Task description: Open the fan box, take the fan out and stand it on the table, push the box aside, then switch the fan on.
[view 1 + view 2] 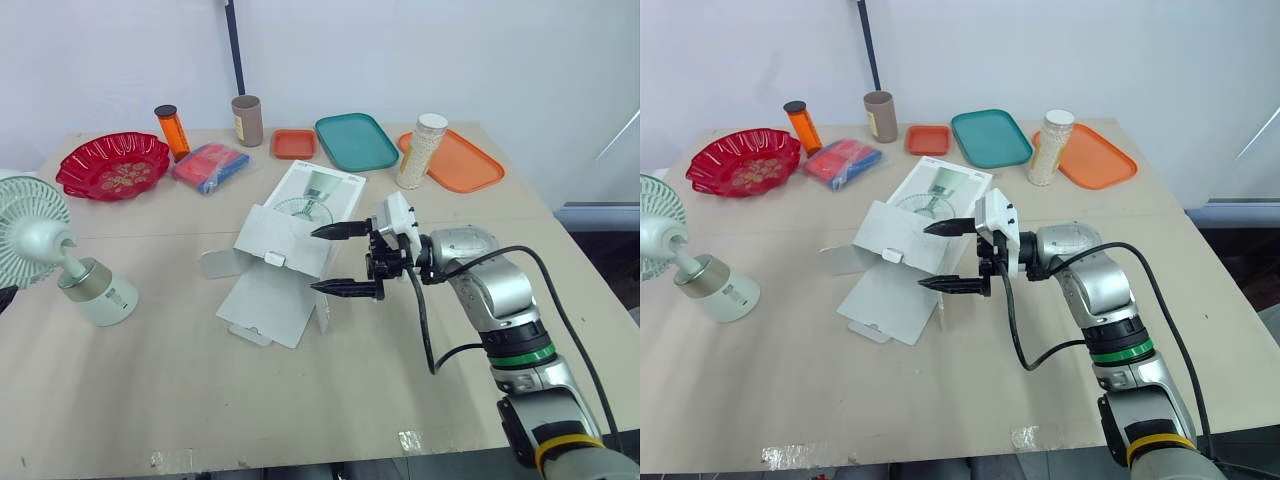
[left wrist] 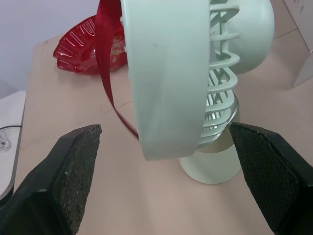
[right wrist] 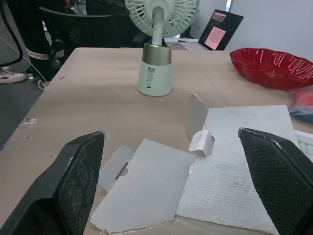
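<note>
The fan (image 1: 88, 285) is stood upright on its base near the left edge of the bench (image 1: 180, 400), with its round head turned towards that edge. It is flanked by the left gripper (image 2: 164, 128), whose jaws are spread wide, one to each side. Bare bench is seen between each finger and the fan's base.

The fan box (image 1: 290, 245) is laid flat at mid-bench, well apart from the fan. Its printed face is turned up and its end flaps are folded open towards the near left. The right gripper (image 1: 316, 260) is held at the box's right-hand edge with its jaws spread and nothing pinched. Whether the fingertips touch the card cannot be told.

A broad strip of bare bench is left between fan and box. More is left along the near edge and to the right of the box, beneath the right arm.

The back edge is lined from the left by:
- a red bowl (image 1: 112, 165)
- an orange bottle (image 1: 172, 130)
- a red-and-blue packet (image 1: 210, 165)
- a brown cup (image 1: 247, 120)
- a small orange tray (image 1: 294, 143)
- a teal tray (image 1: 356, 141)
- a jar of white beads (image 1: 422, 150), placed at the left rim of a large orange tray (image 1: 465, 162)

The box's far end is brought near the small orange tray.
</note>
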Robot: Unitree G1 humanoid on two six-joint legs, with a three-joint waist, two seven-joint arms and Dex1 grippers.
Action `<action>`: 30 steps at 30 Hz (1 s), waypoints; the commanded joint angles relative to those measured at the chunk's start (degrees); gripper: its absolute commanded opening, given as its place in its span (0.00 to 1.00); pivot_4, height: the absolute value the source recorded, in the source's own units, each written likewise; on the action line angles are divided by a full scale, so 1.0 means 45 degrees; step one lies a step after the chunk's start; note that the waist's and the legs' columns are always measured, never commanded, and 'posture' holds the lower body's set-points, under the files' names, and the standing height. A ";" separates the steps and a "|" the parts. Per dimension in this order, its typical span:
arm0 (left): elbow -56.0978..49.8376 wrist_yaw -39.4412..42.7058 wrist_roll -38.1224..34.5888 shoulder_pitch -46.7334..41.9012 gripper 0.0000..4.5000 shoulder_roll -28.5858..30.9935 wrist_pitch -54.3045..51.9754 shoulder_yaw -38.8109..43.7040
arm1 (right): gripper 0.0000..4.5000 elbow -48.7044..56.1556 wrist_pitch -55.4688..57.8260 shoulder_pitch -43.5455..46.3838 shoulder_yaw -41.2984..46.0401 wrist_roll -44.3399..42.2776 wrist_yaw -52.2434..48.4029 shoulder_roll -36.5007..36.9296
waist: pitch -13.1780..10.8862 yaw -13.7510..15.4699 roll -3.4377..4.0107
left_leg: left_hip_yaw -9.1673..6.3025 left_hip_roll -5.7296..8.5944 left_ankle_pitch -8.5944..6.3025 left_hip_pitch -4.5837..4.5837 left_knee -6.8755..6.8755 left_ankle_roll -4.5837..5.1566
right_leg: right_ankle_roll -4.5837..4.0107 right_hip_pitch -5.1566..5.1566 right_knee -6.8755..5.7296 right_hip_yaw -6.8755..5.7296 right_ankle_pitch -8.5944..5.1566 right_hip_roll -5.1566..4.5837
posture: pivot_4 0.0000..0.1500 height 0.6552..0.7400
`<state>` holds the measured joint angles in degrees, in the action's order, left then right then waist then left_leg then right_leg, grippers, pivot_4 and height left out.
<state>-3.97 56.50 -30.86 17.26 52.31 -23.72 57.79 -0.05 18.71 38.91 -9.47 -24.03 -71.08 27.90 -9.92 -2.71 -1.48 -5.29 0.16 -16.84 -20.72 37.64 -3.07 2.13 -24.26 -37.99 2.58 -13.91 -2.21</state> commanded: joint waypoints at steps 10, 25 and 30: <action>-0.0594 -0.0445 -0.1782 -0.1307 0.99 0.0221 0.0036 0.2276 | 1.00 0.0223 -0.0396 0.0156 0.0029 -0.0038 -0.0284 0.0028 | 0.0000 -0.0016 -0.0002 | 0.0000 -0.0003 0.0000 0.0001 0.0000 0.0000 | 0.0000 -0.0001 0.0000 -0.0005 0.0000 -0.0005 | 1.00 1.00; -0.5636 -0.5387 -0.9318 -0.4957 0.99 0.2068 -0.4380 0.1884 | 1.00 -0.0052 -0.0296 0.0543 0.0024 -0.0073 -0.0430 -0.0084 | -0.0003 -0.0005 -0.0025 | -0.0012 0.0000 -0.0001 0.0002 0.0002 -0.0017 | 0.0001 0.0003 -0.0006 -0.0019 0.0000 -0.0016 | 1.00 1.00; -0.7735 -0.6189 -0.9934 -0.5021 0.99 0.1277 -0.4030 -0.1438 | 1.00 0.0301 0.0089 0.0468 0.0130 -0.0105 -0.0118 0.0045 | -0.0013 -0.0004 0.0007 | -0.0002 0.0005 0.0002 0.0006 0.0000 -0.0029 | 0.0001 0.0000 -0.0011 -0.0005 0.0000 -0.0008 | 1.00 1.00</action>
<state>-36.66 31.13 -74.20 -4.60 59.10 -43.23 55.27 -1.34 18.46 40.42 -9.86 -23.94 -72.28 27.64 -9.98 -2.73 -1.45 -5.29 0.19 -16.82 -20.69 37.64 -3.22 2.14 -24.26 -38.06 2.58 -13.91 -2.24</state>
